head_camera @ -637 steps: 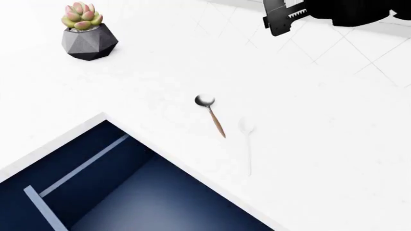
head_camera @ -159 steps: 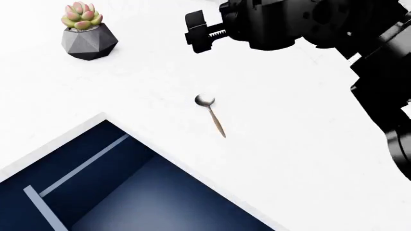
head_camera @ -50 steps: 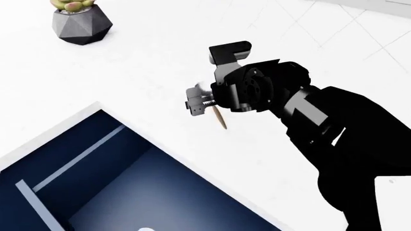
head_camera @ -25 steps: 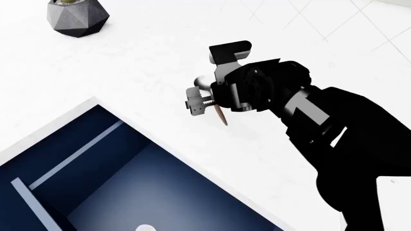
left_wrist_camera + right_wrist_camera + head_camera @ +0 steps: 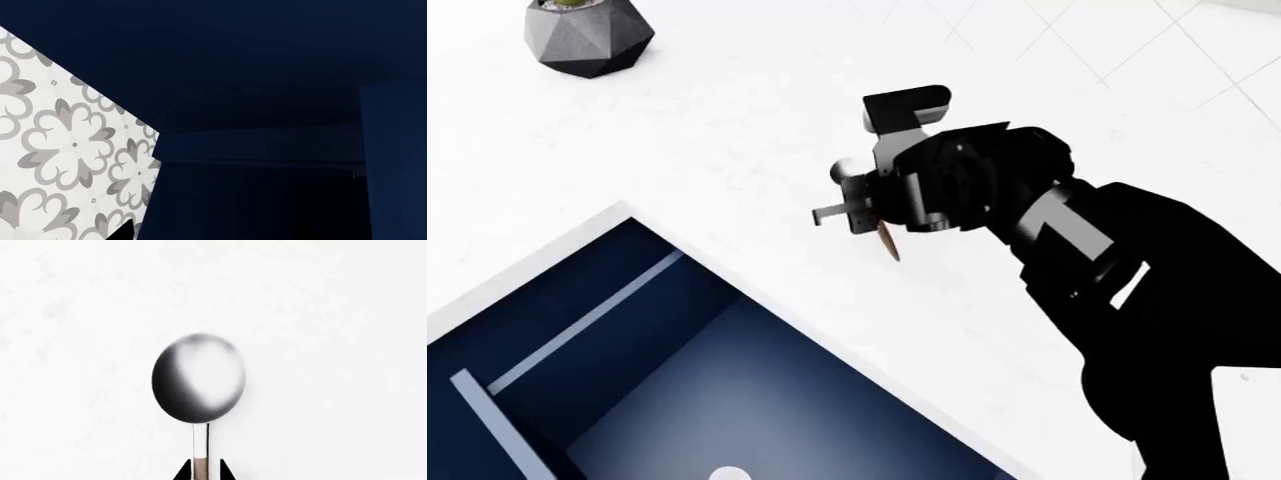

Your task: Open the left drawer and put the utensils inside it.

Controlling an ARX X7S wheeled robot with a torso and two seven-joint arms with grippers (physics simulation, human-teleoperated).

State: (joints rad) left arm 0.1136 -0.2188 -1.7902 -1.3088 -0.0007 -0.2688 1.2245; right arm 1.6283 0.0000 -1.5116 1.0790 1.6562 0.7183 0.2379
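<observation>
The spoon (image 5: pixel 199 377) lies on the white counter, its shiny bowl filling the right wrist view. My right gripper (image 5: pixel 202 472) is shut on the spoon's thin neck, one black fingertip on each side. In the head view the right gripper (image 5: pixel 854 205) sits over the spoon (image 5: pixel 889 245), whose brown handle end pokes out below it. The left drawer (image 5: pixel 734 380) stands open at the lower left, navy inside with pale divider strips (image 5: pixel 581 325). A small pale white tip (image 5: pixel 727 473) shows on the drawer floor, apparently the fork. Of my left gripper only two black fingertips show.
A grey faceted pot (image 5: pixel 587 35) stands at the far left of the white counter (image 5: pixel 694 130). My right arm (image 5: pixel 1148 330) covers the lower right. The left wrist view shows navy cabinet fronts (image 5: pixel 267 75) and flower-patterned floor tiles (image 5: pixel 67 145).
The right gripper's jaws have closed on the spoon since half a second ago. Over the last second the head view shifted slightly, with the pot now nearer the top edge.
</observation>
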